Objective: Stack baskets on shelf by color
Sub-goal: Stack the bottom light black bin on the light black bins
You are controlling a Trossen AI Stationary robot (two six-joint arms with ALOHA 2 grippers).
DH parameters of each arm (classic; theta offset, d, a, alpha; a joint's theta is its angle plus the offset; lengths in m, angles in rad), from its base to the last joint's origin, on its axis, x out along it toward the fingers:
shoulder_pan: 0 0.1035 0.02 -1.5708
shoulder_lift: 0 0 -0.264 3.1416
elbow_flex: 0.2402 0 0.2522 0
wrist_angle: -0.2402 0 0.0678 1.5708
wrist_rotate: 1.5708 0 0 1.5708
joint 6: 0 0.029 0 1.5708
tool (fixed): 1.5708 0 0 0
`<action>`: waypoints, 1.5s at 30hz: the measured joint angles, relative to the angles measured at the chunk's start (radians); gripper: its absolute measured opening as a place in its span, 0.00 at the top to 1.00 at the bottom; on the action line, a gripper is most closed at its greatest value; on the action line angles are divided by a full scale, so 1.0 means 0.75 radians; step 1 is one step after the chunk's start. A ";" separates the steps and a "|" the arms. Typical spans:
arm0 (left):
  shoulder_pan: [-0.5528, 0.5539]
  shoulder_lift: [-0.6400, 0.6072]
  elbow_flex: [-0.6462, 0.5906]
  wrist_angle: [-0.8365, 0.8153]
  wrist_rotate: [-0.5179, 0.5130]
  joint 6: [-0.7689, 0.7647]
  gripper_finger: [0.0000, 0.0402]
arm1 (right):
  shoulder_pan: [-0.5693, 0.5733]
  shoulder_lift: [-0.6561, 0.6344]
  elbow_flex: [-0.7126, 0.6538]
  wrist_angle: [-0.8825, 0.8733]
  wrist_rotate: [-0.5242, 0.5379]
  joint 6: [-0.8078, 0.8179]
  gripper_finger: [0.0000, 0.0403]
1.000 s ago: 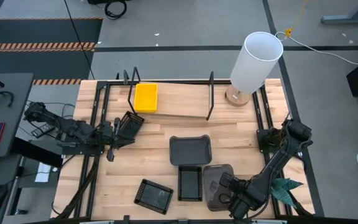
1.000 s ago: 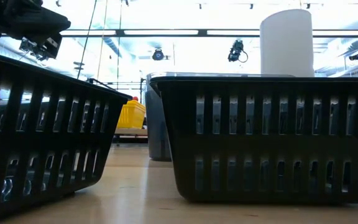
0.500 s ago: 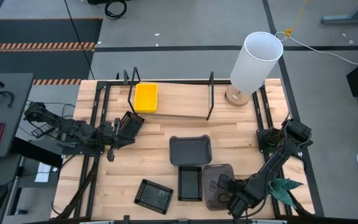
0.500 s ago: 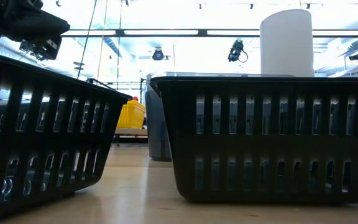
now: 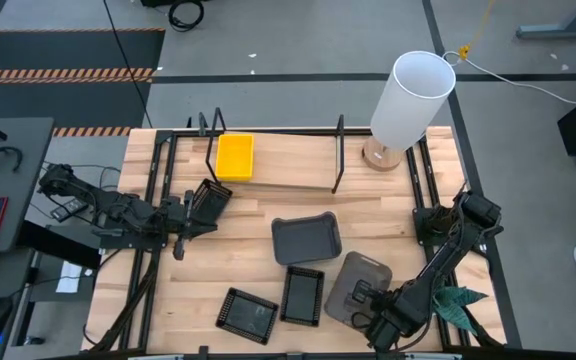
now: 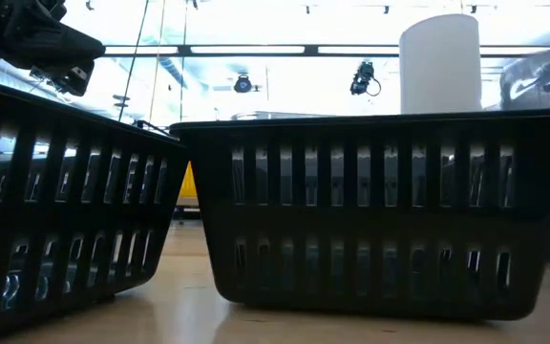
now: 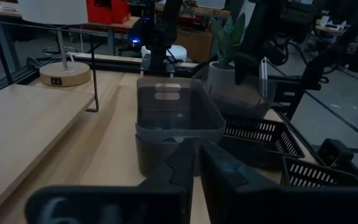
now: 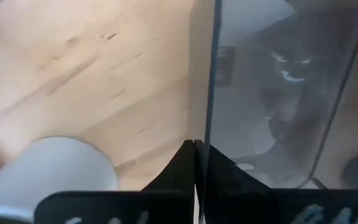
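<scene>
1. A grey basket (image 5: 356,287) is held tilted near the table's near right edge, its wall pinched between the closed fingers of the right gripper (image 5: 366,300).
2. A second grey basket (image 5: 306,240) lies mid-table; two black mesh baskets (image 5: 303,296) (image 5: 247,314) lie nearer.
3. A yellow basket (image 5: 235,157) is seen on the shelf (image 5: 288,165) at the far side.
4. The left gripper (image 5: 190,212) is parked at the left, fingers closed on nothing.

Left end effector (image 7: 196,163) fingers together; grey basket (image 7: 176,118) ahead; black mesh baskets (image 7: 263,140) beside it.
</scene>
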 joint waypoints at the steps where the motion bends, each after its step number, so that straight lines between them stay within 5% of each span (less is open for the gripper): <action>1: 0.000 0.000 0.000 0.001 0.000 0.000 0.93 | -0.006 -0.001 0.022 -0.023 -0.009 0.018 0.98; 12: -0.014 0.000 0.000 0.004 0.020 -0.069 0.89 | -0.084 -0.149 0.211 -0.051 0.013 0.377 0.99; 25: -0.104 0.008 -0.101 0.116 0.015 -0.079 0.94 | -0.296 -0.243 0.442 0.096 0.527 0.598 0.99; 30: -0.130 0.006 -0.282 0.354 0.014 -0.099 0.94 | -0.436 -0.216 0.442 0.248 0.483 0.550 0.99; 45: -0.219 0.009 -0.283 0.368 0.014 -0.130 0.94 | -0.621 0.057 0.441 0.099 0.184 0.473 0.99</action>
